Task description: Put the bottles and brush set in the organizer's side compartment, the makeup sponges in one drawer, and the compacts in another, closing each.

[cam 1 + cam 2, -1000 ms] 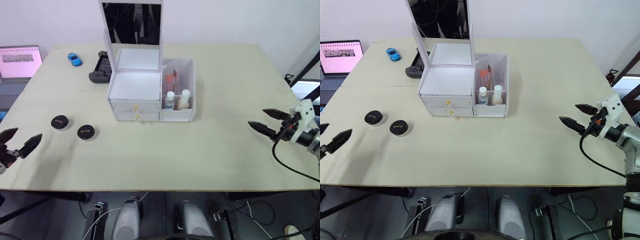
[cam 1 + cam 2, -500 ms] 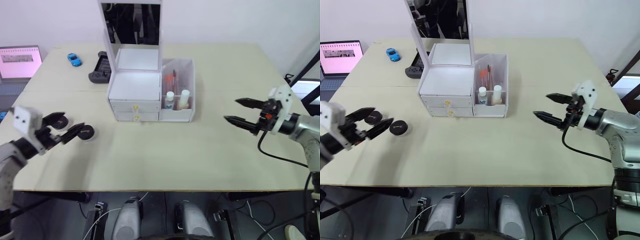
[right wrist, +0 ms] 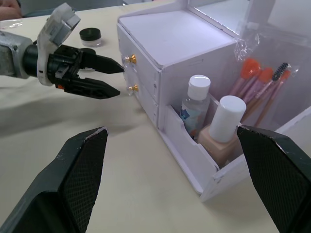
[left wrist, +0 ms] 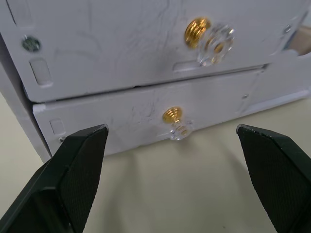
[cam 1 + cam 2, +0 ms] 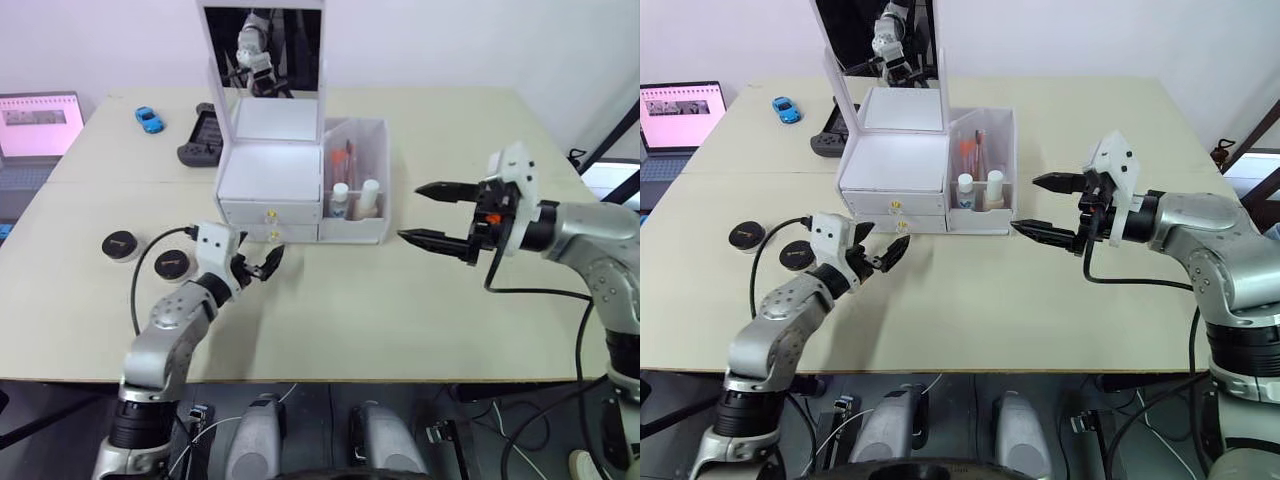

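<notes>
The pink-screened laptop (image 5: 38, 125) at ten o'clock is cut off by the edge; the two closed white drawers (image 4: 146, 77) hide their contents.

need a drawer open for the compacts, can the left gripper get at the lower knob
Probably yes. The left gripper is open and lined up right in front of the lower knob, with bare table between them and nothing blocking.

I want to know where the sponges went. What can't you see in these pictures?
- Inside both drawers: closed fronts hide any contents, left wrist view.
- Brush set: lower part hidden behind the bottles, right wrist view.
- Compacts: lid print too small to read, eye views.
- Laptop: cut off by the picture's edge, left eye view.
</notes>
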`<state>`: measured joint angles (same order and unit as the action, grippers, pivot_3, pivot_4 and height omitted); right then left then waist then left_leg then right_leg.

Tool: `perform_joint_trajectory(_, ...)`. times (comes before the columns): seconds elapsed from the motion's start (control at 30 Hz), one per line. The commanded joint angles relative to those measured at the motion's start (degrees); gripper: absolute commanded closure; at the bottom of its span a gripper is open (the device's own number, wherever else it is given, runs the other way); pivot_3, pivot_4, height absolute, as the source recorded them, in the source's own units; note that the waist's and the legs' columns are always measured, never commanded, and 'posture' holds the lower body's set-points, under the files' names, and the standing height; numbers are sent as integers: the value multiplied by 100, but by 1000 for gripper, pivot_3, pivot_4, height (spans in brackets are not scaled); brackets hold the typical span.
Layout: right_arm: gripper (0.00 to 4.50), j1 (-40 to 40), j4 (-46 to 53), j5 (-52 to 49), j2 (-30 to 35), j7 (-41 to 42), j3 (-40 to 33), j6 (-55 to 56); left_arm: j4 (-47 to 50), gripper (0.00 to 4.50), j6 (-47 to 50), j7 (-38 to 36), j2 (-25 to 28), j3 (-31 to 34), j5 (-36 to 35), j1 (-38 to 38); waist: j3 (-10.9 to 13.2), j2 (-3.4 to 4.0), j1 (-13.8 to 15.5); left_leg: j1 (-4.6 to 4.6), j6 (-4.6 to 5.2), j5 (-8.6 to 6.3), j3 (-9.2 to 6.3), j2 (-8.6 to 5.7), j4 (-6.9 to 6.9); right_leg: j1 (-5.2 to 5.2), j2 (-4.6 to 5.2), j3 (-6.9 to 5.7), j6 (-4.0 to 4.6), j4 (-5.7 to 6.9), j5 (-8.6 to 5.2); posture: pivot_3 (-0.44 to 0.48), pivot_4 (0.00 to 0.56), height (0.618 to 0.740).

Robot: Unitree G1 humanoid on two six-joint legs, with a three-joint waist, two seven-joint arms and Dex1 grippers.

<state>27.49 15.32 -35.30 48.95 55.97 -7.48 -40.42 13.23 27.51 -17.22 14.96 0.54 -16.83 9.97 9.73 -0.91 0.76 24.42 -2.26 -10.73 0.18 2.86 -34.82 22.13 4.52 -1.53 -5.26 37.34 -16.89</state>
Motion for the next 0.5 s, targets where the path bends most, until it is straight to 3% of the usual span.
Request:
perform_joint_trajectory(0.03,0,79,231,-139,78,-56,-186,-73,-247,55,-399,221,-199,-177,348,233,0,0,22,0,0,0,0,0,-2,0,0,0,0,0,0,0,150,740)
perform_joint_trajectory(0.1,0,91,273,-135,88,-82,-187,-101,-377,55,-447,312,-360,-226,430,276,0,1,65,1,1,0,-5,-1,-10,-8,0,-5,0,-1,0,0,150,740)
perform_joint_trajectory(0.17,0,93,298,-118,129,-80,-185,-105,-475,582,-509,377,-514,-232,457,352,0,1,118,0,1,-1,-6,-1,-19,-13,0,-6,2,-3,-1,0,150,740)
perform_joint_trajectory(0.4,0,145,238,-59,217,-27,-128,-48,-612,3997,-676,321,-692,-281,542,521,0,1,140,3,2,-2,-6,-1,-21,-14,1,-6,2,-9,-1,0,150,740)
perform_joint_trajectory(0.43,0,145,234,-54,227,-20,-120,-45,-597,4281,-678,313,-708,-284,538,509,0,1,140,3,3,-2,-6,-1,-21,-14,0,-6,1,-8,-1,0,150,740)
perform_joint_trajectory(0.5,0,147,226,-32,254,4,-98,-36,-551,4276,-696,285,-717,-309,548,477,0,1,140,3,3,-2,-6,-1,-21,-13,0,-6,1,-8,0,0,150,740)
